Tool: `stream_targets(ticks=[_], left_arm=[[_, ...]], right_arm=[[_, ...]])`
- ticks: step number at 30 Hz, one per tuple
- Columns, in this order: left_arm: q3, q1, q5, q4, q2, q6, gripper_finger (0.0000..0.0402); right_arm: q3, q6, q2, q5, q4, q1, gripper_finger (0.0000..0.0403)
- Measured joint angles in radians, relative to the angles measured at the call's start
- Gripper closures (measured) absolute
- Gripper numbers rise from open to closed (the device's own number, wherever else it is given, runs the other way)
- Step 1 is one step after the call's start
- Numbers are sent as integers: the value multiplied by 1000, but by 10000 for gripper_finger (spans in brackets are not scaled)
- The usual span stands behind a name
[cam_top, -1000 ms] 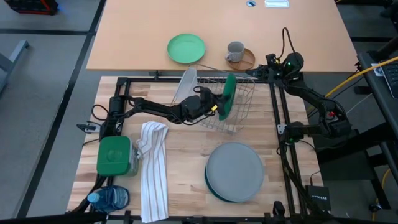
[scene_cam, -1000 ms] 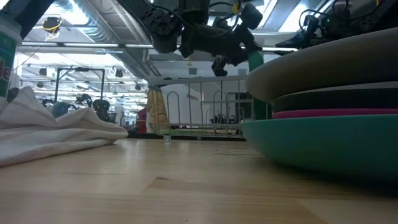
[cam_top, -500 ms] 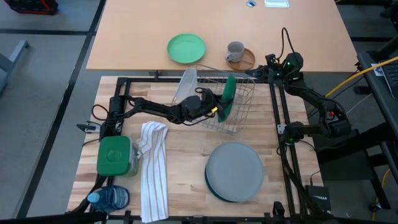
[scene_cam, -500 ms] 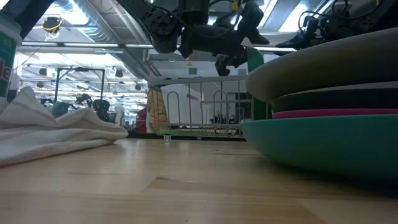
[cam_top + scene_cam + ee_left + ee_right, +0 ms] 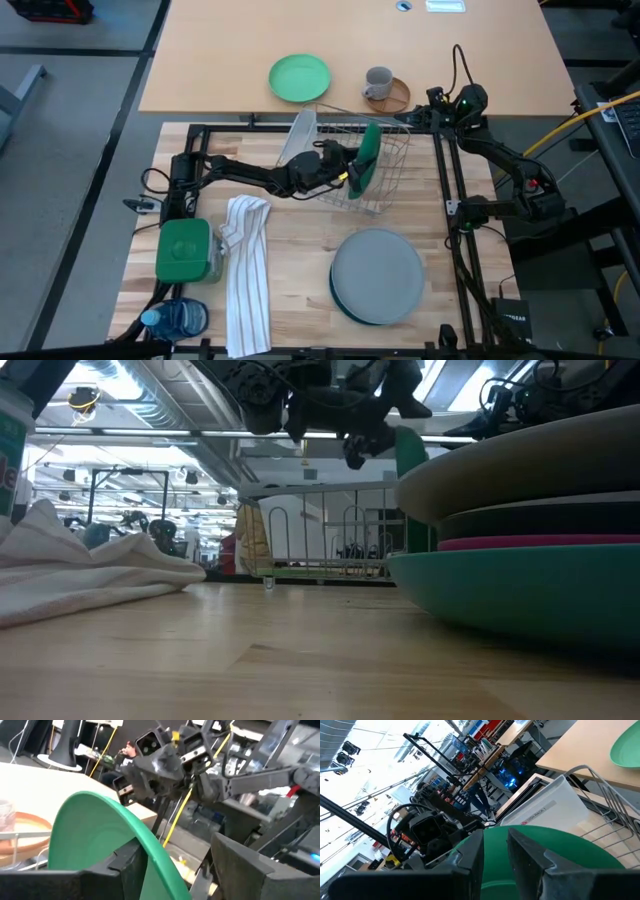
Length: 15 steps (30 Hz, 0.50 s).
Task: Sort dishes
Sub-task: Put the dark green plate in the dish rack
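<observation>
The left gripper (image 5: 345, 172) sits just right of centre in the high view, reaching into the wire dish rack (image 5: 385, 175). Its fingers (image 5: 131, 865) stand apart on either side of the dark green plate (image 5: 367, 156), whose rim passes between them with a gap showing on one side, so the claw looks spread open, not clamped. That plate stands on edge inside the rack, tilted a little, in the rack's right half. A white board (image 5: 298, 140) leans at the rack's left end.

The right gripper (image 5: 495, 855) belongs to the arm folded back at the upper right of the high view, off the wooden top beside the frame rail. Its two dark fingers are close together with a narrow gap; I can't tell whether that counts as open or shut.

The other dishes are a stack (image 5: 377, 276) at the lower centre-right of the high view, grey plate on top with a teal rim peeking out beneath. The low view shows the layers at the right edge: grey, charcoal, pink, teal. There is bare wood between the stack and the rack.

A striped cloth (image 5: 246, 270) lies lower left, beside a green-lidded container (image 5: 183, 249) and a blue bottle (image 5: 176, 318) at the bottom left corner. On the tan table (image 5: 220, 60) beyond sit a mint plate (image 5: 298, 77) and a grey mug (image 5: 378, 83).
</observation>
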<state>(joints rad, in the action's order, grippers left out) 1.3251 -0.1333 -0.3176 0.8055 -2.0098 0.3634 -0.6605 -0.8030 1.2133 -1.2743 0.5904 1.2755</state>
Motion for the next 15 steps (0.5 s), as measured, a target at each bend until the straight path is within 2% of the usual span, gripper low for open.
stream_targets(ticks=[7,15], left_arm=[[0,0,0,-95,0,1,196],[0,-6,-1,-105,0,-43,199]], right_arm=[[0,4,0,17,-35,0,314],[0,57,0,130,-86,-79,314]])
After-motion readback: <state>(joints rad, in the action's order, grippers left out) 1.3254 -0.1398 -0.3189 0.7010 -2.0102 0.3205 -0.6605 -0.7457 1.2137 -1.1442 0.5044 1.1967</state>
